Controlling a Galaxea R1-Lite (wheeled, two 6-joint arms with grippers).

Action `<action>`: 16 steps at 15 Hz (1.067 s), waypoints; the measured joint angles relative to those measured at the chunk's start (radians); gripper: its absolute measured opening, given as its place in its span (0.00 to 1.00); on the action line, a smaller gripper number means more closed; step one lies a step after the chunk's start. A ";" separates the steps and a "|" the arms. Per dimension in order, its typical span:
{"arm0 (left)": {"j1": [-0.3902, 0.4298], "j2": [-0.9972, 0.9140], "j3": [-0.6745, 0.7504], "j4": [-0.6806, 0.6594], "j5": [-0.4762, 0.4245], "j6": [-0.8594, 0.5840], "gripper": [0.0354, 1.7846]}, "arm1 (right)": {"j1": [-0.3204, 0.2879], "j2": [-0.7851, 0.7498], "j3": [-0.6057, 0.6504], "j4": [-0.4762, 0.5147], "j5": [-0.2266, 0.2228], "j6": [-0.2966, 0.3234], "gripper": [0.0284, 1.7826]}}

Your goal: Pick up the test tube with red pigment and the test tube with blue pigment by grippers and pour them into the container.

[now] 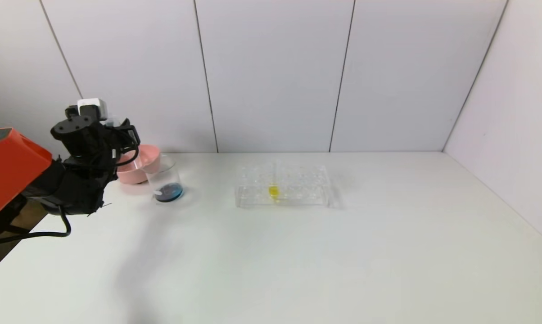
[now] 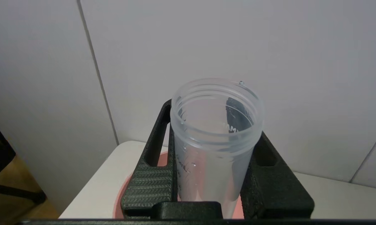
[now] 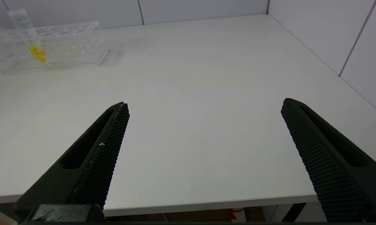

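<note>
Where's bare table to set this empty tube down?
Bare table lies in front of and to the right of the rack, and between rack and beaker. The far-left corner is crowded: beaker, pink bowl, and the left hand holding the tube.

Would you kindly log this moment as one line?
left gripper: shut on empty clear tube above pink bowl | right gripper: open, idle | glass beaker: dark blue liquid | clear rack: yellow tube

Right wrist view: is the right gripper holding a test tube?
No. The right gripper is open, with only bare table between its fingers.
</note>
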 joint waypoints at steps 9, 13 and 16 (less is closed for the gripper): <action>0.012 0.137 -0.165 0.086 0.010 0.008 0.34 | 0.000 0.000 0.000 0.000 0.000 0.001 1.00; 0.011 0.135 -0.164 0.085 0.010 0.003 0.65 | 0.000 0.000 0.000 0.000 0.000 0.000 1.00; 0.005 0.117 -0.169 0.089 -0.047 -0.006 0.87 | 0.000 0.000 0.000 0.000 0.000 0.001 1.00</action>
